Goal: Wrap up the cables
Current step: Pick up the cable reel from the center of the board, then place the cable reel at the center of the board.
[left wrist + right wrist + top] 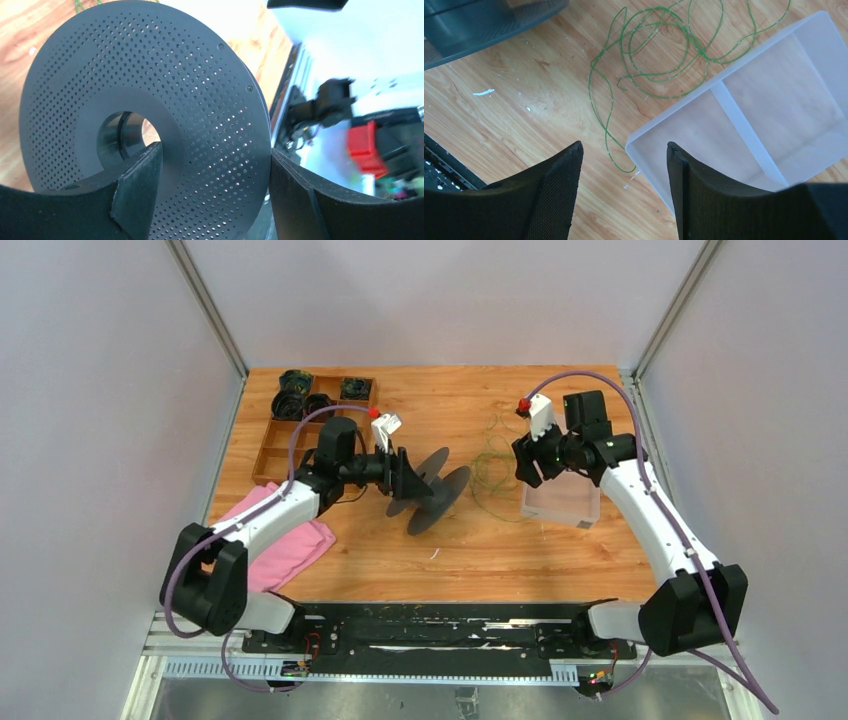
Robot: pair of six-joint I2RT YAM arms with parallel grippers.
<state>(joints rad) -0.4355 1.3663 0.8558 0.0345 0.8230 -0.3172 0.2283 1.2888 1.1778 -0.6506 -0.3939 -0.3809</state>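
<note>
The green cable (pixel 490 465) lies in loose loops on the wooden table between the two arms; in the right wrist view the cable (pixel 654 50) runs down to a narrow loop by a box corner. A black perforated spool (pixel 430 490) is tilted near the table's middle. My left gripper (pixel 400 478) holds the spool (pixel 150 75) by one flange. One of its fingers (pixel 140 185) sits at the hub hole and the other against the rim; left gripper (pixel 215 170). My right gripper (pixel 528 462) hovers open and empty above the cable's narrow loop; right gripper (pixel 624 150).
A translucent plastic box (pixel 562 502) with a divider sits under the right arm, its corner (pixel 674 117) beside the cable's narrow loop. A pink cloth (pixel 285 540) lies at the left front. A wooden tray (pixel 262 455) with black spools stands at the back left.
</note>
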